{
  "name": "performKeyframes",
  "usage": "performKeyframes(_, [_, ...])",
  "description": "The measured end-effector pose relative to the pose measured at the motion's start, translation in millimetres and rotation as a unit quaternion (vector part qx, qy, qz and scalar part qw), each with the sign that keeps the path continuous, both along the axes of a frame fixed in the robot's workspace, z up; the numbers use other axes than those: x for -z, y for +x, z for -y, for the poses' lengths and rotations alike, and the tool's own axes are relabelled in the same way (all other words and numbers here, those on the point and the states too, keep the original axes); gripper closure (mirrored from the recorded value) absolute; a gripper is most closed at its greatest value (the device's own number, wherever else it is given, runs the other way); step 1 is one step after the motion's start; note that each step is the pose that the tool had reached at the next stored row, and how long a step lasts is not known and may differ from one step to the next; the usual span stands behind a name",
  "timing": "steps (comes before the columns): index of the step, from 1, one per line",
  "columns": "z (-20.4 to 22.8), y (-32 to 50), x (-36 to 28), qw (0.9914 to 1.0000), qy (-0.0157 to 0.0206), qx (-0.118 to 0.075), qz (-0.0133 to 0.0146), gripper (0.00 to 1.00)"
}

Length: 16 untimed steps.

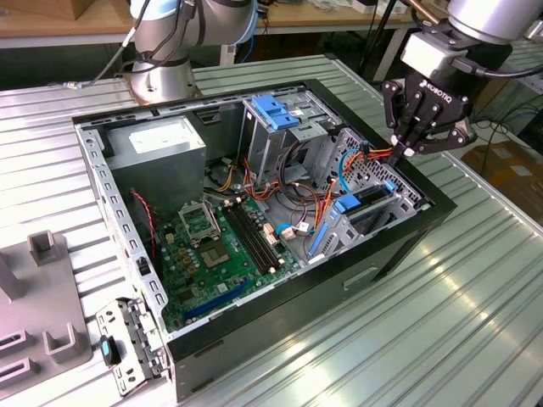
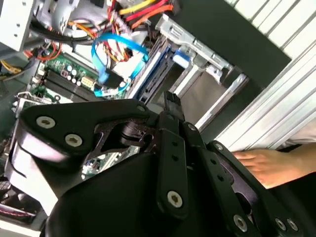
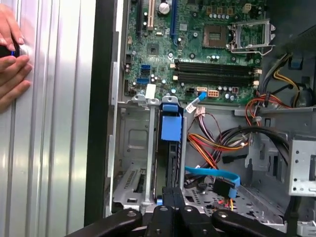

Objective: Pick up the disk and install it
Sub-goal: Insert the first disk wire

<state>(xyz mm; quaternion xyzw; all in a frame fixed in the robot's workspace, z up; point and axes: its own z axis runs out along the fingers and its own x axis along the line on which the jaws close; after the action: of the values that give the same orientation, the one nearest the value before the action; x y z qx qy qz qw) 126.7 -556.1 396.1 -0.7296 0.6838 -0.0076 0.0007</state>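
One gripper (image 1: 407, 153): fingers closed together, holding nothing | disk (image 3: 170, 148): seated edge-on in the drive bay (image 3: 133, 148) | step: install, apparently final push-in | next: judged a check of seating.

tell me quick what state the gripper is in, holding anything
Gripper: shut, fingers together, holding nothing, poised above the disk seated in its bay in the computer case.

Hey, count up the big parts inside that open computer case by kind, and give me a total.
Motherboard: 1
Grey power supply box: 1
Tall metal cage with a blue latch: 1
Disk in a blue carrier, standing in its bay: 1
Total: 4
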Motion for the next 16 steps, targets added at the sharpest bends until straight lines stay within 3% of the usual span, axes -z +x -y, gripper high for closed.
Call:
performKeyframes(2, [-7.6, 12.9, 0.5, 1.00000, 0.0000, 0.000, 0.0000, 0.89])
performKeyframes(9, [-21.5, 34.6, 1.4, 1.00000, 0.0000, -0.001, -0.0001, 0.89])
performKeyframes(13, [-22.5, 35.9, 2.9, 0.99949, 0.0000, -0.032, -0.0001, 0.89])
performKeyframes(16, [-22.5, 36.4, 4.1, 0.99802, 0.0000, -0.063, 0.0000, 0.89])
